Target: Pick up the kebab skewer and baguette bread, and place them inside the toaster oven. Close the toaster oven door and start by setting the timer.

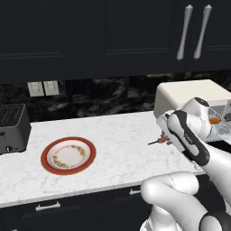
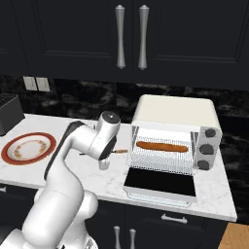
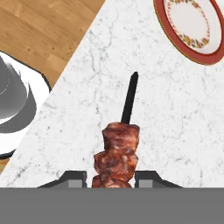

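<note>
My gripper [image 3: 112,178] is shut on the kebab skewer [image 3: 117,155], with its reddish-brown meat chunks between the two finger tips and its dark stick pointing away over the counter. The skewer [image 1: 158,140] hangs above the marble just left of the toaster oven [image 2: 175,114]. The gripper [image 2: 103,158] holds it level, one end of the skewer [image 2: 120,151] pointing toward the oven. The baguette bread [image 2: 161,146] lies on the wire rack inside the oven. The toaster oven door [image 2: 160,182] is folded down flat, open.
A red-rimmed plate [image 1: 68,155] sits bare on the counter to the left. A dark slot toaster [image 1: 12,126] stands at the far left. Three round knobs [image 2: 208,148] run down the oven's right side. The counter's front edge and a wooden floor [image 3: 39,30] lie close by.
</note>
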